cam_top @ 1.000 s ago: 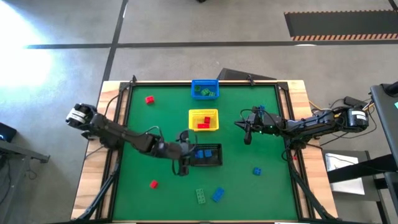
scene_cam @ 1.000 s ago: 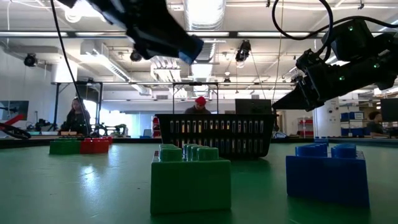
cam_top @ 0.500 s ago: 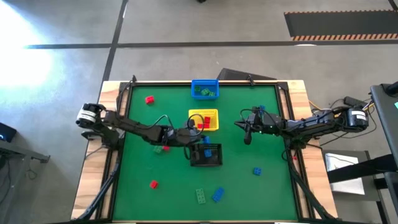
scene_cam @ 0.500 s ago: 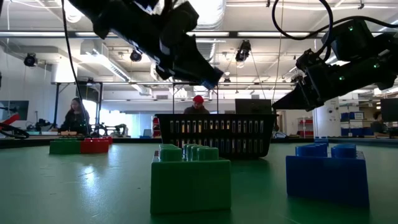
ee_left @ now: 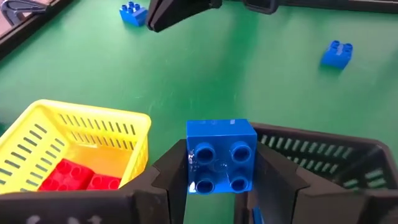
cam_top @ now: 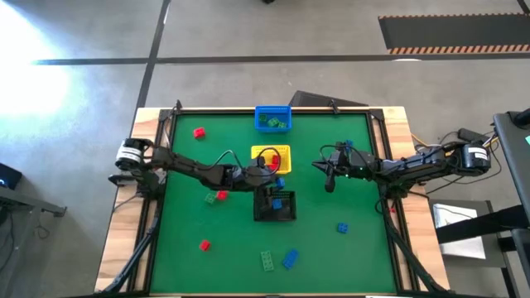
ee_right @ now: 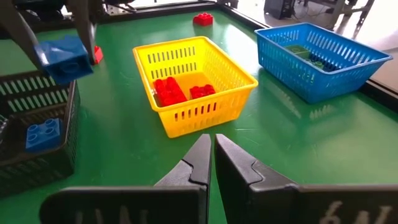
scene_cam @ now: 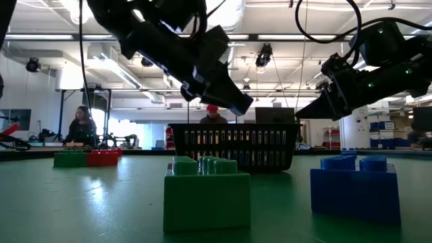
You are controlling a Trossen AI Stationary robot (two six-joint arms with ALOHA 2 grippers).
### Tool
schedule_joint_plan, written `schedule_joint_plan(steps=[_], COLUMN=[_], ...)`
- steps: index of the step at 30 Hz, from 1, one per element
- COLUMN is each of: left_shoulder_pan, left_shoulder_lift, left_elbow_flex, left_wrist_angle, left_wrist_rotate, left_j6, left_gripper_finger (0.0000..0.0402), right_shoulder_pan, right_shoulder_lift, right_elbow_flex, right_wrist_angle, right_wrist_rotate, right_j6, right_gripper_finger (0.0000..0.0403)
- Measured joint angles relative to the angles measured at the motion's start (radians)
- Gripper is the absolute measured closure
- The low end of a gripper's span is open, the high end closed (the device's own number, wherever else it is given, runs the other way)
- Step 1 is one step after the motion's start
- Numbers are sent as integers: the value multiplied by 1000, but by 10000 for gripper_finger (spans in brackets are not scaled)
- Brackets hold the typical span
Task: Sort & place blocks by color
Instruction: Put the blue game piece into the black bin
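Observation:
My left gripper [cam_top: 274, 178] hangs over the gap between the yellow basket [cam_top: 271, 159] and the black basket [cam_top: 275, 208], shut on a blue block [ee_left: 221, 155]. That block also shows in the right wrist view [ee_right: 62, 59]. The black basket holds a blue block [ee_right: 43, 134], the yellow basket red blocks [ee_right: 169, 91], and the blue basket [cam_top: 272, 118] green ones. Loose blocks rest flat on the table: red [cam_top: 199, 132], red [cam_top: 204, 245], green [cam_top: 268, 261], blue [cam_top: 290, 259], blue [cam_top: 341, 227], and a red and green pair [cam_top: 215, 197]. My right gripper [cam_top: 330, 178] waits shut above the table, to the right of the yellow basket. My left gripper pinches the blue block between its two fingers, one on each opposite side wall [ee_left: 190, 163]. Its four-stud face is turned toward the wrist camera. The fingers slant down from the table's left. The block is lifted clear, above the black basket's far rim [ee_left: 292, 134].
The three baskets stand in a row down the table's middle, blue farthest and black nearest. Open green mat lies to the left and right of them. In the low view a green block [scene_cam: 206, 192] and a blue block [scene_cam: 354, 189] sit close to the near edge. People show beyond the table.
My left gripper has carried the blue block from the black basket's near left corner toward the far edge and to the right, ending over the basket's far rim. In moving off it has uncovered a red and green pair of blocks on the mat. My right arm has kept still.

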Motion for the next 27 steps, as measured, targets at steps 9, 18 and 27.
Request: schedule_joint_plan(steps=[9, 18, 27], left_shoulder_pan=[32, 34, 37], left_shoulder_lift=[24, 24, 24], left_elbow_flex=[23, 44, 51], left_wrist_angle=[-14, -46, -71], left_wrist_rotate=[10, 12, 43], left_j6=[-2, -2, -9], left_gripper_finger=[281, 281, 281], right_shoulder_pan=[0, 0, 0], right_shoulder_lift=[0, 0, 0], right_elbow_flex=[0, 0, 0], right_wrist_angle=[0, 0, 0], right_wrist_rotate=[0, 0, 0], right_j6=[0, 0, 3], right_gripper_finger=[390, 390, 390])
